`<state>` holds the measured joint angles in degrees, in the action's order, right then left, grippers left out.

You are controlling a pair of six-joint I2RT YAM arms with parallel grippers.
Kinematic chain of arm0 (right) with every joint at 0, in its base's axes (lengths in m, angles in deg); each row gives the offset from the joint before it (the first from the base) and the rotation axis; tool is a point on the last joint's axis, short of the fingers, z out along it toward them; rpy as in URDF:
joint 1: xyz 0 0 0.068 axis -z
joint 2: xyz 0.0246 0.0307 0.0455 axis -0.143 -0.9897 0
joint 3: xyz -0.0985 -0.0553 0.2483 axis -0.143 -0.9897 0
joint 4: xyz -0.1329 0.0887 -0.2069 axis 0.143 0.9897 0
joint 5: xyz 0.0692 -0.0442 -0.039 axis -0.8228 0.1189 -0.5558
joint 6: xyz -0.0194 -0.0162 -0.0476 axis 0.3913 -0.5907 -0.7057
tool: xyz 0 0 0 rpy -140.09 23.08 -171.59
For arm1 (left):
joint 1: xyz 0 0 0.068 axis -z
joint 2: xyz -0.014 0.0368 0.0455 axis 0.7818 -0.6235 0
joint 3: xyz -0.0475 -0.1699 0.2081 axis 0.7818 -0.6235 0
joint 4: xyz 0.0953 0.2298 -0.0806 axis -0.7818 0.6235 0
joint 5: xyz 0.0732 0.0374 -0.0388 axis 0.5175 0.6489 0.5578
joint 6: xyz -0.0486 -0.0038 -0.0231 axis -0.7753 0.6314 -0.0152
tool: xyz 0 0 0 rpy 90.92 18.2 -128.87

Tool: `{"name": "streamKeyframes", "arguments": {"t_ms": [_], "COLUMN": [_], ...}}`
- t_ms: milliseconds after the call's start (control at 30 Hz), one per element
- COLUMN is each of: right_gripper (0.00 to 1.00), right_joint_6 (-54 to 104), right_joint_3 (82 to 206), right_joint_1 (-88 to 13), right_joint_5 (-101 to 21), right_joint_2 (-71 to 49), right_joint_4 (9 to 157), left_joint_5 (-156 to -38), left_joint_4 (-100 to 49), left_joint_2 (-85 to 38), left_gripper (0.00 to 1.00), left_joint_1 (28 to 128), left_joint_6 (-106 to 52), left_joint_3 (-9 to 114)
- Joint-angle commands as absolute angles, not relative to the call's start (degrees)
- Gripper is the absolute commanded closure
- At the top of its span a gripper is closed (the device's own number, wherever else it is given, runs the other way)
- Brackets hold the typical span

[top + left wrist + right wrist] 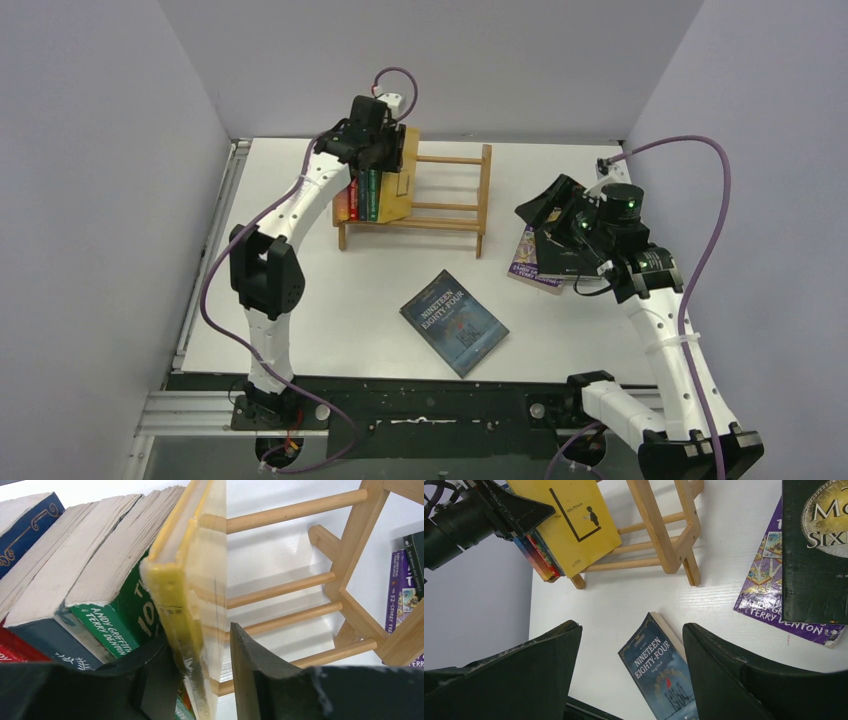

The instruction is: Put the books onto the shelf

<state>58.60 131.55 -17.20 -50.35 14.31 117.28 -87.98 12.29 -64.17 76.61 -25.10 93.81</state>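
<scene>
The wooden shelf [450, 190] stands at the back of the table. Several books [360, 195] lean at its left end, a green spine [115, 620] among them. The yellow book [185, 580] stands against them as the rightmost one. My left gripper [385, 150] straddles its top edge, open, with a gap between the right finger [250, 670] and the cover. A dark blue book [453, 322] lies flat mid-table. A purple book [525, 262] lies at the right with a dark book [814, 555] on top. My right gripper [631, 626] hovers open and empty above the table.
The right half of the shelf [659, 525] holds only bare slats. Grey walls close in the table at the left, back and right. The arm bases sit on the black rail [440, 410] at the near edge.
</scene>
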Motion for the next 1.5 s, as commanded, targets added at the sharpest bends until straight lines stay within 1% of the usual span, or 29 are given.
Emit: {"name": "streamKeyframes", "arguments": {"t_ms": [0,200,300,400,633,700,800,867,1033,1200,1333,1467], "right_gripper": [0.24,0.24,0.23,0.22,0.2,0.19,0.16,0.15,0.15,0.15,0.16,0.18], "right_joint_6": [57.94,55.78,54.88,54.5,54.33,54.04,54.18,54.55,56.34,56.13,56.74,58.15], "right_joint_3": [131.09,130.0,128.92,127.47,124.3,123.76,122.77,121.96,118.92,116.99,115.5,112.98], "right_joint_1": [-16.9,-16.99,-16.93,-17.07,-19.11,-20.82,-24.74,-27.47,-31.44,-33.83,-35.43,-36.32], "right_joint_5": [-49.53,-48.96,-48.81,-49.07,-48.55,-47.09,-43.7,-41.86,-40.34,-39.93,-40.09,-41.24], "right_joint_2": [15.6,15.93,15.7,14.83,11.28,9.84,7.9,6.41,2.51,-1.6,-3.98,-4.47], "right_joint_4": [116.13,118.22,119.31,119.7,119.46,119.56,119.61,119.25,116.92,115.52,114.52,111.97], "left_joint_5": [-86.64,-85.03,-83.33,-82.62,-85.08,-85.67,-87.35,-88.55,-92.3,-96.74,-99.8,-101.09], "left_joint_4": [9.08,13.07,15.61,16.68,19.91,20.86,20.44,18.7,15.04,4.99,-3.19,-6.95], "left_joint_2": [-61.01,-56.34,-52.43,-47.7,-34.48,-30.18,-23.67,-19.98,-15.12,-15.61,-18.12,-20.42], "left_gripper": [0.63,0.58,0.53,0.45,0.31,0.25,0.13,0.09,0.08,0.08,0.08,0.08], "left_joint_1": [76.74,76.7,76.57,76.31,75.52,75.52,75.81,76.6,79.24,83.47,84.9,85.13], "left_joint_6": [-24.35,-26.72,-29.06,-31.53,-40.61,-44.38,-50.75,-54.34,-62.25,-68.99,-73.23,-75.04], "left_joint_3": [97.08,97.88,96.22,92.03,77.78,71.96,62.5,55.76,41.93,30.8,24.73,21.87]}}
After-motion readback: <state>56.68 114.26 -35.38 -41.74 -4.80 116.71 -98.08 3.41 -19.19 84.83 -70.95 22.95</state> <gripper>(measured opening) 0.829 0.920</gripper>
